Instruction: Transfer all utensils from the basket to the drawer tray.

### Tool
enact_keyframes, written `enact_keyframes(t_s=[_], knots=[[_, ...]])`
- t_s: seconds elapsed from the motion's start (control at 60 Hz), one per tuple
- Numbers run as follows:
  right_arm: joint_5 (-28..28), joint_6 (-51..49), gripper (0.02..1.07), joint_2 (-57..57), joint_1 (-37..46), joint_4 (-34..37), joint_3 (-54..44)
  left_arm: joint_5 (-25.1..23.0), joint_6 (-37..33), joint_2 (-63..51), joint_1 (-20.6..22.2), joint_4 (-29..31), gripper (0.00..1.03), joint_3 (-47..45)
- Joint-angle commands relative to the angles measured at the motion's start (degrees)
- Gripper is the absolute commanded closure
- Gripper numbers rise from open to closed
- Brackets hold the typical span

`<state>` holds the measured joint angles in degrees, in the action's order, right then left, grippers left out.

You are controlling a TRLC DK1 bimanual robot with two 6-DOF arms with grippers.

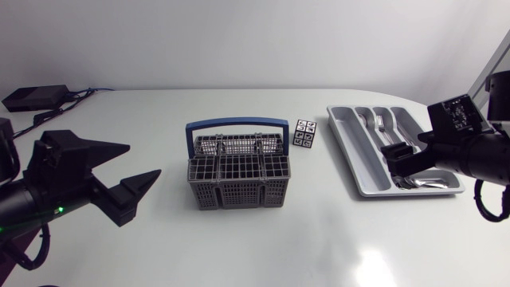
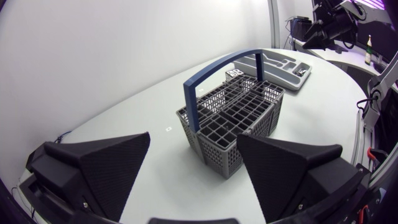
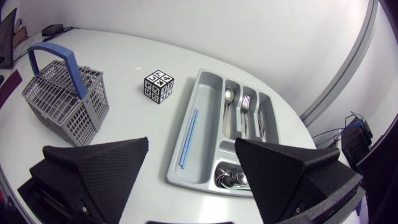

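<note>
The grey wire basket (image 1: pixel 237 171) with a blue handle (image 1: pixel 237 125) stands mid-table; no utensil shows in its cells. The grey drawer tray (image 1: pixel 344 137) lies at the right. It holds a spoon (image 3: pixel 229 102), a fork (image 3: pixel 245 107), a blue stick (image 3: pixel 188 138) and small cutlery (image 3: pixel 231 179) in its near end compartment. My right gripper (image 1: pixel 398 159) hovers open above the tray's near end (image 3: pixel 191 149), nothing between its fingers. My left gripper (image 1: pixel 131 169) stands open and empty, left of the basket (image 2: pixel 233 121) and a short way from it (image 2: pixel 193 146).
A small cube (image 1: pixel 304 133) with black-and-white markers sits between basket and tray, also seen in the right wrist view (image 3: pixel 158 87). Black cables and a box (image 1: pixel 36 97) lie at the table's far left corner.
</note>
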<state>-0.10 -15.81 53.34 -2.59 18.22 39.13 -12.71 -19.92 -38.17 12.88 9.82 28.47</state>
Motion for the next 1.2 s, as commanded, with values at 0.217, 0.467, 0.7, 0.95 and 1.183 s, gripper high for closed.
enact_keyframes(t_s=[0.217, 0.467, 0.7, 0.95, 1.183], knots=[[4.8, 1.0, 0.07, -13.1, -1.6, -0.1, -7.5, 4.6, 0.8, 13.2, -2.8, -0.9, 0.06, -6.9], [10.0, 0.9, 0.07, -24.9, -2.6, -1.8, -15.0, 7.2, 7.1, 21.4, -6.1, -3.8, 0.05, -14.0], [7.2, 5.1, 0.07, -32.9, -1.1, -6.4, -21.8, 9.9, 13.3, 29.5, -9.4, -6.7, 0.07, -21.0], [4.4, 9.4, 0.07, -41.1, 0.4, -11.1, -28.7, 12.5, 19.5, 37.7, -12.7, -9.6, 0.07, -28.0], [1.9, 13.1, 0.07, -48.1, 1.6, -15.2, -34.7, 12.7, 19.9, 38.2, -12.9, -9.8, 0.07, -28.5]])
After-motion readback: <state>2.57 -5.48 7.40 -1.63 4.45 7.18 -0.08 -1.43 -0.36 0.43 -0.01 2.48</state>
